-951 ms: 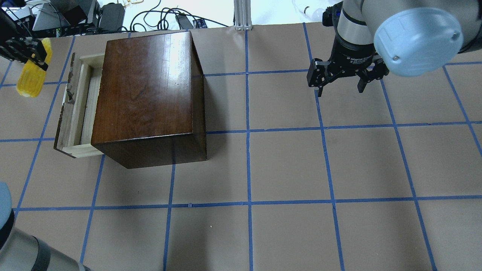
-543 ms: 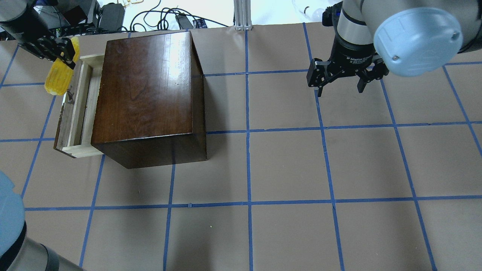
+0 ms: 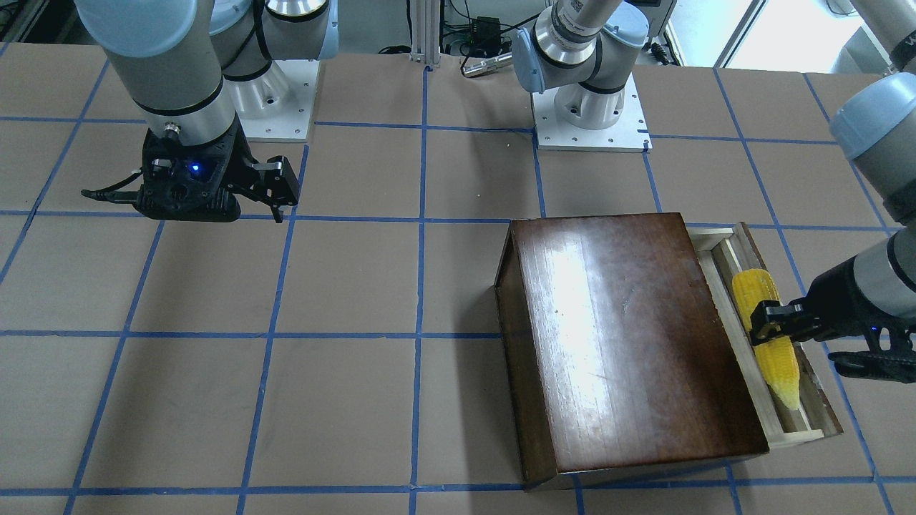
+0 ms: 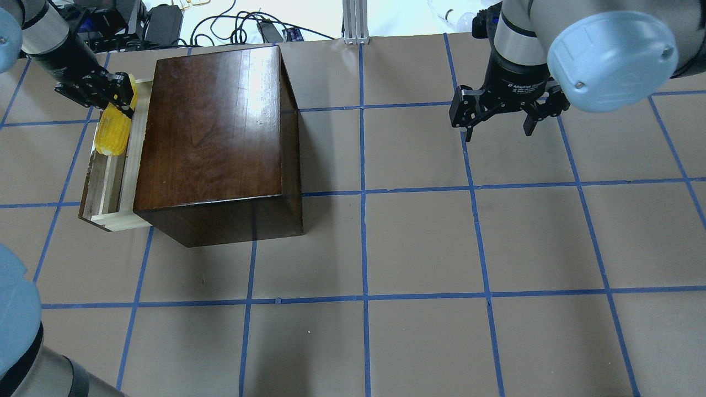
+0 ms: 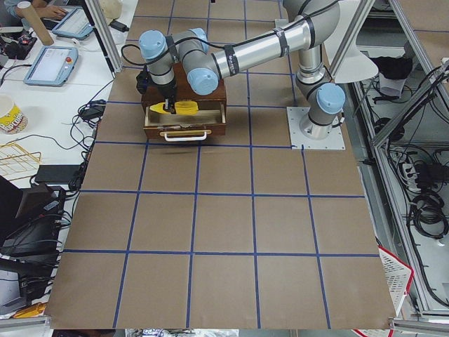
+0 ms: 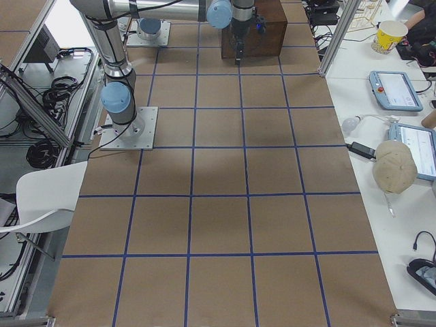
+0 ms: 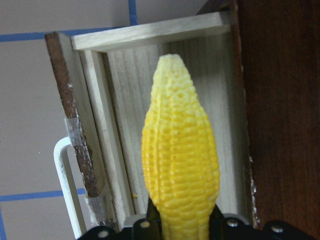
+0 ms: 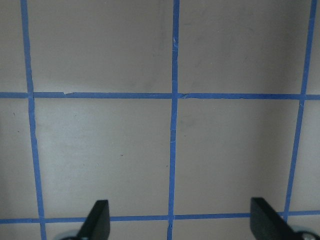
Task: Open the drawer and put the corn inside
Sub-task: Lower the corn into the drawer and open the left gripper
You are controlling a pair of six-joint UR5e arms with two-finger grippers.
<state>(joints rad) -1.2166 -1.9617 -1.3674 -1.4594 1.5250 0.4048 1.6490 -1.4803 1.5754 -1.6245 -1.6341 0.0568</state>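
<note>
The glossy dark-brown box (image 4: 215, 127) stands at the table's far left, with its drawer (image 4: 88, 193) pulled out to the left. The drawer also shows in the front view (image 3: 794, 435) and the left wrist view (image 7: 125, 90). My left gripper (image 4: 118, 94) is shut on the thick end of the yellow corn (image 4: 112, 132). It holds the corn lengthwise over the drawer's pale wood inside (image 3: 776, 361) (image 7: 180, 160). I cannot tell whether the corn touches the drawer floor. My right gripper (image 4: 498, 129) is open and empty above the table at the far right (image 8: 182, 220).
A white wire handle (image 7: 62, 185) sticks out from the drawer's scuffed front panel. Cables and electronics (image 4: 165, 22) lie beyond the table's far edge, and an aluminium post (image 4: 356, 22) stands there. Blue tape lines grid the brown table.
My left gripper has carried the corn rightward, from outside the drawer's front panel to over the open drawer. The right arm has not moved.
</note>
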